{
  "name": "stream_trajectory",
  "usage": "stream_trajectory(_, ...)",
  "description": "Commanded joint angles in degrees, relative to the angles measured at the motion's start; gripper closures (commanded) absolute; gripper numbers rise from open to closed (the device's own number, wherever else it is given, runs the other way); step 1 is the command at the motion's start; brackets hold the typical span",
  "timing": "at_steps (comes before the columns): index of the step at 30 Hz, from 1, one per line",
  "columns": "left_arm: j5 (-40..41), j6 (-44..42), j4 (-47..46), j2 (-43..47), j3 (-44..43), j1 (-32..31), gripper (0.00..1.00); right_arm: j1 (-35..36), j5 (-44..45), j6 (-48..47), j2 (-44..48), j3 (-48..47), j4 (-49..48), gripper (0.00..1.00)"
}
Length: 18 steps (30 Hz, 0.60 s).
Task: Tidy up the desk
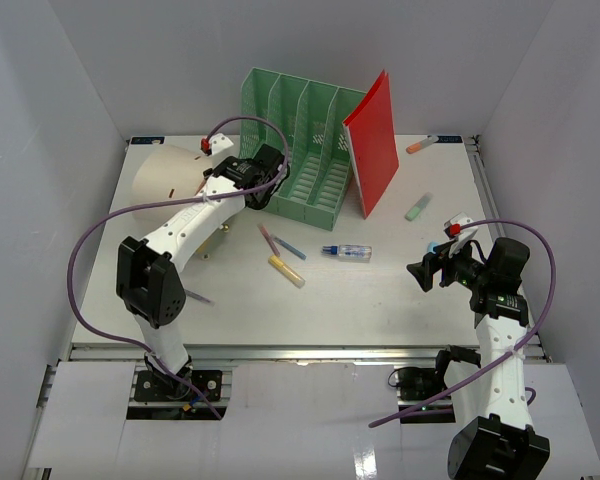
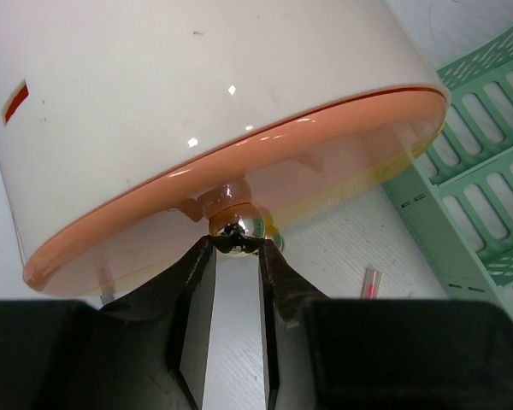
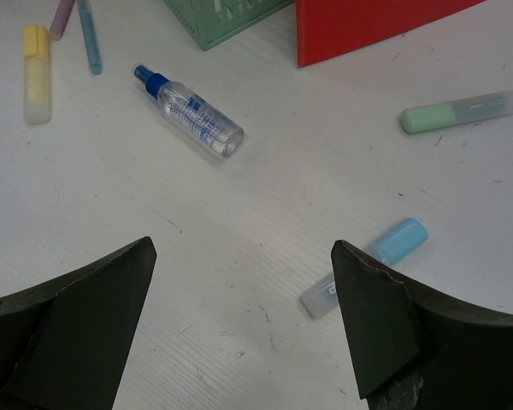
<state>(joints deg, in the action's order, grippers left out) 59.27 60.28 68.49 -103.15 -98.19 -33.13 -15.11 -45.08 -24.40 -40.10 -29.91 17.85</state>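
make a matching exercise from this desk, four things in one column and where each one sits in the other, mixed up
Things
1. red folder
2. spray bottle
3. green highlighter
4. beige cylinder

Places
A. far left, with the left gripper at the knob on its orange face
B. standing on edge, leaning against the right side of the green file rack
C. lying flat near the middle of the desk
D. lying to the right of the folder's foot, apart from it

Pairs: 1-B, 2-C, 3-D, 4-A
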Motion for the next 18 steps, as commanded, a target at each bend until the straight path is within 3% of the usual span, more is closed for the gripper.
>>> stream_trajectory(1, -0.19, 2.67, 0.13, 3.42, 0.67, -2.34, 0.87, -0.18, 0.08, 0.48, 0.21, -1.29, -2.44, 0.1)
stream_trajectory(13, -1.87, 7.31, 2.27, 3.49, 0.37, -7.73, 0.87, -0.18, -0.01, 0.5, 0.19, -1.38, -2.47, 0.1)
stream_trajectory(15, -0.81, 8.16, 3.51, 3.87, 0.32, -7.74, 0.72, -0.18, 0.03, 0.5, 0.19, -1.33, -2.47, 0.1)
stream_trajectory(17, 0.95, 8.54, 4.35, 4.27, 0.25, -7.73, 0.45, -0.18, -0.01, 0.41, 0.28, -1.37, -2.47, 0.1)
stream_trajectory(18, 1.74, 8.54, 4.86, 4.28, 0.02, -7.67, 0.36, -0.18, -0.01, 0.41, 0.28, -1.31, -2.47, 0.1)
